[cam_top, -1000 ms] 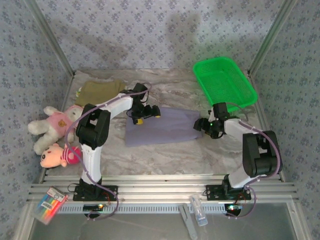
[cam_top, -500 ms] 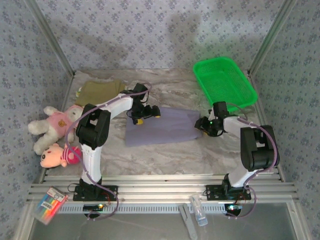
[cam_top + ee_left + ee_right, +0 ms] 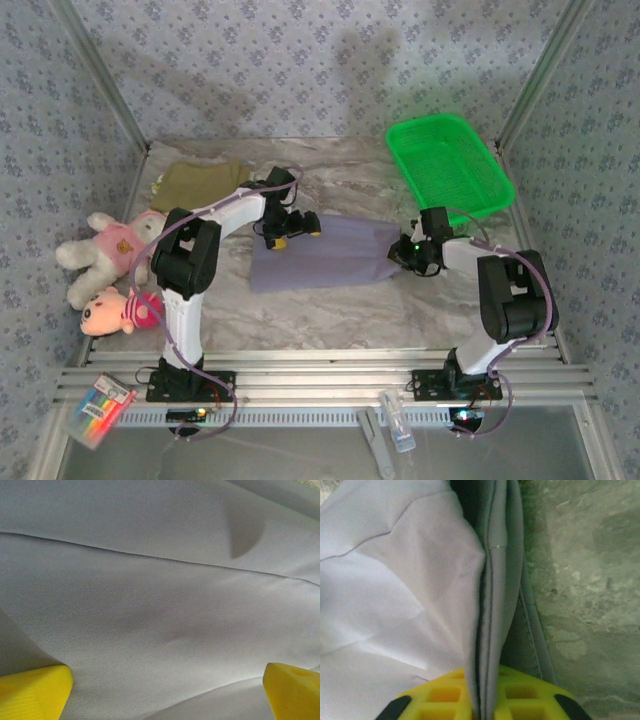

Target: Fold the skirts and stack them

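Two skirts lie on the table [image 3: 330,310]. The lavender skirt [image 3: 320,258] is spread flat near the middle, a wide folded panel with its long sides running left to right. The olive skirt [image 3: 203,182] sits folded at the far left corner, well apart from the lavender one.

The left gripper [image 3: 291,227] hangs over the far left part of the lavender skirt, its jaws spread wide with nothing between them. In the left wrist view the two yellow fingertips [image 3: 31,690] stand at opposite bottom corners. Smooth lavender cloth crossed by one long seam line lies under them, and I cannot tell whether the tips touch it.

The right gripper [image 3: 405,252] is at the skirt's right edge, with its jaws pinched together on the cloth. In the right wrist view its yellow fingers [image 3: 417,700] meet around a raised fold of several lavender layers, and the hem runs up the picture from between them. Bare marbled table lies to the right of the hem.

A green basket [image 3: 450,165] rests at the far right corner, apart from the right gripper. Two plush toys [image 3: 110,245] lie at the table's left edge beside the left arm, one pink and white, the other pink with a pale face. A pack of coloured markers [image 3: 100,408] lies on the near rail at the left.
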